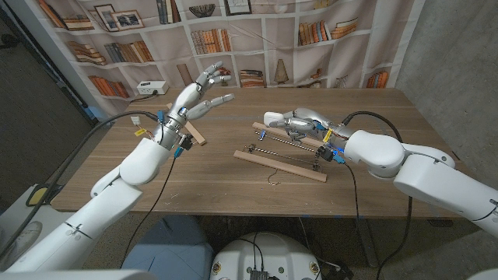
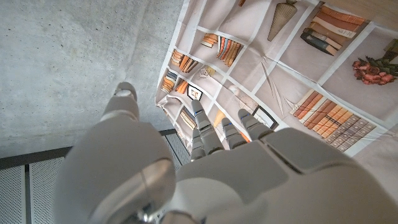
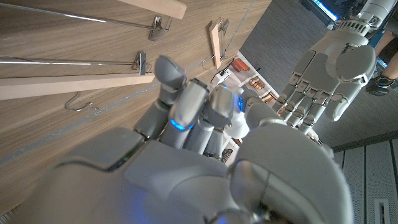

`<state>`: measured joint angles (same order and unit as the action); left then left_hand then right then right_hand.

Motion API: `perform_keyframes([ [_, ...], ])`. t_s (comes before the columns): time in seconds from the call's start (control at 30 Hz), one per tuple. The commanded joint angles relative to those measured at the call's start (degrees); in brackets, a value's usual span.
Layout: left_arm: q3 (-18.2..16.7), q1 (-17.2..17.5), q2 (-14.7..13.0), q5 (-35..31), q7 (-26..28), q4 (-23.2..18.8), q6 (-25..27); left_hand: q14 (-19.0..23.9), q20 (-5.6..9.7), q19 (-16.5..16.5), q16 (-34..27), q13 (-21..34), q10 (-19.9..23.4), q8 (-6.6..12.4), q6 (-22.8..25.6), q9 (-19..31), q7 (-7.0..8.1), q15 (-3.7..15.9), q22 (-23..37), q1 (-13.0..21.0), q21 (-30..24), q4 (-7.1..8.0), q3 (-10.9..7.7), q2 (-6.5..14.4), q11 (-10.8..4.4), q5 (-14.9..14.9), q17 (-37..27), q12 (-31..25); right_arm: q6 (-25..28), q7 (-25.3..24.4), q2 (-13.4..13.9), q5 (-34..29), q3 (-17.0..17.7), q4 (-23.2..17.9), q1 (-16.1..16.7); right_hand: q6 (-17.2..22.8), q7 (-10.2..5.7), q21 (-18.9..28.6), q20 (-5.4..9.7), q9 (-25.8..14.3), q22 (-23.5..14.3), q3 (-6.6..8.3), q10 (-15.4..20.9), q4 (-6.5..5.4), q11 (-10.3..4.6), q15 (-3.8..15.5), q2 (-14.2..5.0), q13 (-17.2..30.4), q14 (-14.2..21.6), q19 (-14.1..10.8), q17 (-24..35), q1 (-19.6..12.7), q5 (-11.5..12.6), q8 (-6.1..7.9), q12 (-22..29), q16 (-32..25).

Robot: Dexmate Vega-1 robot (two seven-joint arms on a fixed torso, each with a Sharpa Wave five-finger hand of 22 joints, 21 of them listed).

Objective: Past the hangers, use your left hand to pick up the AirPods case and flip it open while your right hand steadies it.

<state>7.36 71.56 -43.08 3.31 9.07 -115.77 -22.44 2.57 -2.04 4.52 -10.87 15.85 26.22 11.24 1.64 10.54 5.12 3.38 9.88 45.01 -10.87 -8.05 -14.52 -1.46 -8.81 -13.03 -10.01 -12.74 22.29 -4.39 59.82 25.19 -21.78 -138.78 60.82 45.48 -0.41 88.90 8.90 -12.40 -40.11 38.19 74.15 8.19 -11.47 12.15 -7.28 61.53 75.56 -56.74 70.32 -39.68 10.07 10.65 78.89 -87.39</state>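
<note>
Small white rounded glossy AirPods case [image 1: 274,119] is well up off the table, above the hangers, at the fingertips of the right hand [image 1: 305,123], fingers curled down around it; a firm grip I cannot confirm. Judged light, rigid, slick; best pinched across its flat sides below the lid seam. Wooden clip hangers with metal bars [image 1: 282,155] lie below. Left hand [image 1: 198,96] raised well clear, fingers spread, empty.

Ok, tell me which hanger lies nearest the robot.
The long wooden hanger with the metal hook pointing toward the robot. The second hanger lies behind it by the right hand; a third sits under the left arm.
</note>
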Motion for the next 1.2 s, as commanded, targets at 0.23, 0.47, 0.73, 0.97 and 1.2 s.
perform_keyframes([
  [0.23,0.8,1.0,-0.7,-12.6,3.9,-3.1,4.2,-0.7,0.11,0.3,-0.1,0.2,-0.1,0.02,0.0,0.2,0.2,0.51,0.0,-0.1,-0.2,0.18,0.88,-1.4,-0.23,-1.0,-0.2,-0.2,0.3,0.6,0.0,-0.3,-0.8,-0.1,-0.7,12.9,0.65,0.0,3.18,-0.2,0.0,1.17,0.2,-1.16,-0.26,0.04,-3.41,0.4,0.1,0.1,0.0,-3.2,0.4,0.29,0.0,0.2],
  [0.47,1.9,1.0,0.3,-19.2,7.6,-3.5,5.4,-0.6,0.37,0.4,-0.2,0.2,0.3,0.09,0.2,0.2,0.23,0.73,0.0,-0.3,-0.2,0.36,1.35,-1.8,-0.26,-1.3,-0.2,-0.4,0.3,1.1,-0.1,-0.6,-1.5,0.2,-1.2,12.9,0.58,-0.1,3.18,-0.2,0.2,1.18,-0.2,-1.19,-0.28,0.04,-3.42,0.0,0.0,0.2,0.0,-3.2,0.4,0.32,-0.3,0.2],
  [0.73,2.4,0.7,0.7,-19.0,8.2,-2.8,5.3,-0.3,0.36,0.6,-0.2,0.2,0.6,0.21,0.5,0.2,0.22,0.8,0.0,-0.4,-0.2,0.49,1.71,-2.1,-0.43,-1.7,-0.2,-0.5,-0.2,1.3,0.2,-0.5,-1.3,0.2,-1.0,12.8,0.58,-0.1,3.19,-0.2,0.0,1.2,0.3,-1.2,-0.27,0.04,-3.4,0.2,-0.1,0.4,0.0,-3.3,0.4,0.29,0.0,0.2],
  [0.97,3.1,0.1,0.4,-18.7,7.6,-2.4,5.7,-0.2,0.42,0.7,-0.3,0.3,0.8,0.22,0.6,0.3,0.21,0.86,0.0,-0.3,-0.2,0.54,1.9,-2.2,-0.44,-2.0,-0.2,-0.6,-0.4,1.5,0.4,-0.9,-1.4,-0.1,-1.0,12.8,0.54,0.0,3.19,-0.2,0.1,1.18,0.1,-1.22,-0.28,0.04,-3.4,0.2,0.0,0.2,0.0,-3.3,0.4,0.32,-0.1,0.2],
  [1.2,4.4,-0.7,0.5,-18.4,7.3,-1.7,5.5,-0.2,0.39,0.7,-0.3,0.3,0.7,0.19,0.5,0.3,0.22,0.86,0.0,-0.2,-0.2,0.6,2.09,-2.3,-0.47,-2.3,-0.2,-0.5,-0.2,1.5,0.6,-1.1,-1.3,-0.7,-1.0,12.8,0.67,0.0,3.18,-0.2,0.0,1.19,0.2,-1.25,-0.28,0.04,-3.42,0.3,-0.1,0.3,0.0,-3.3,0.4,0.32,0.0,0.2],
])
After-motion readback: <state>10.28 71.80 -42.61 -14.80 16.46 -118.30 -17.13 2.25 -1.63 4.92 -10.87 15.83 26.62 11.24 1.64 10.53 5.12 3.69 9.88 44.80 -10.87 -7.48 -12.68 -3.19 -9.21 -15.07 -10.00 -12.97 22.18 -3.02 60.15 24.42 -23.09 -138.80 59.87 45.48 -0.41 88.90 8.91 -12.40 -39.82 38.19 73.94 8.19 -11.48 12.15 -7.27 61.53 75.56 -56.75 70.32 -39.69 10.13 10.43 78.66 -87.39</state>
